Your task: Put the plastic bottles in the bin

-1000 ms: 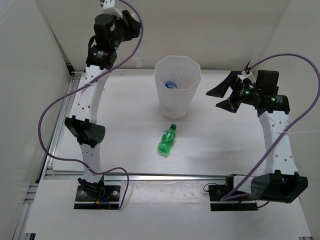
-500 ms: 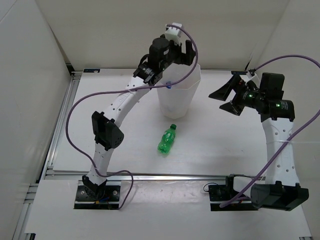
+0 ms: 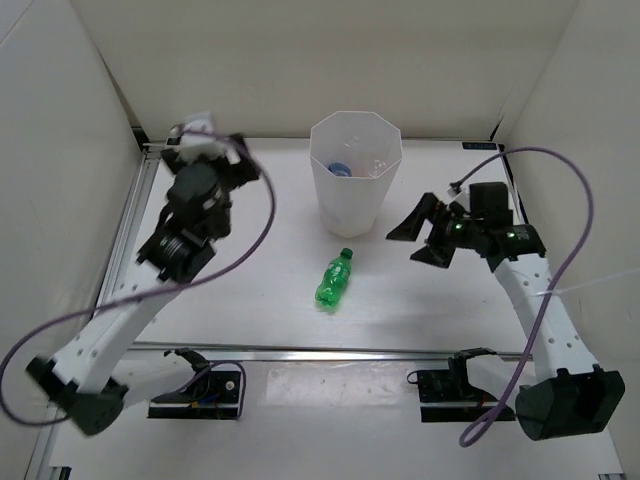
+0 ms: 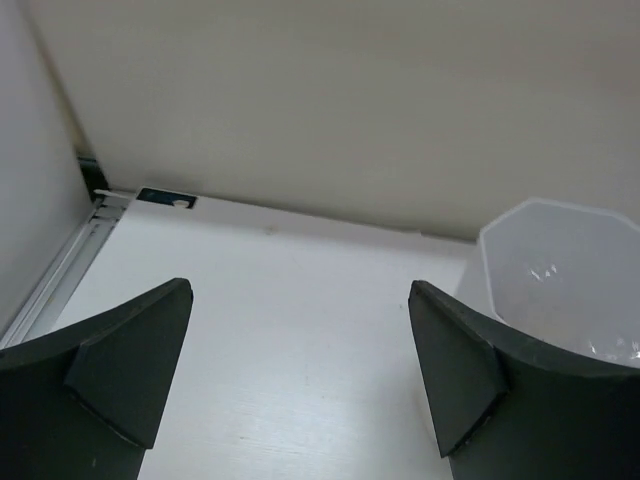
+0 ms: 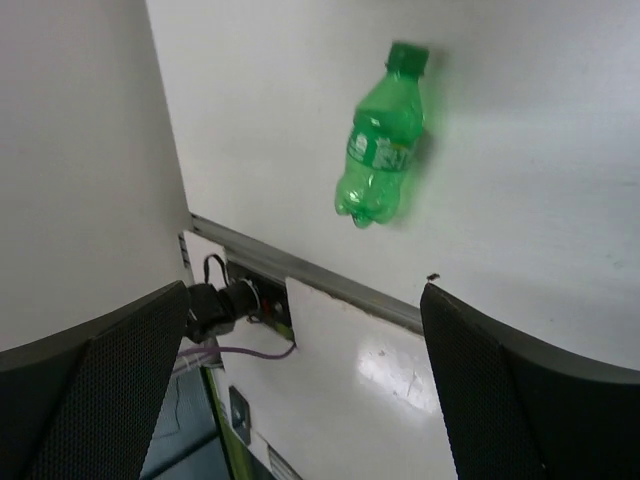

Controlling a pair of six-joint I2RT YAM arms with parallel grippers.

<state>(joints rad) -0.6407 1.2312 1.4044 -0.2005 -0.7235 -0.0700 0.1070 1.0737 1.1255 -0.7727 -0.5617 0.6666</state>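
Your right gripper [image 3: 414,240] has its jaws spread wide and grips nothing. The green bottle [image 3: 335,279] lies on its side on the table [image 3: 250,300], at about 8 o'clock from that gripper in the top view, near but not touching. In the right wrist view it sits at 12 o'clock, above the gap between the fingers. The bin [image 3: 352,205] stands upright at the bottle's 12 o'clock, with something blue [image 3: 342,168] inside. Your left gripper [image 4: 300,290] is also wide and empty, and the bin is at its 3 o'clock.
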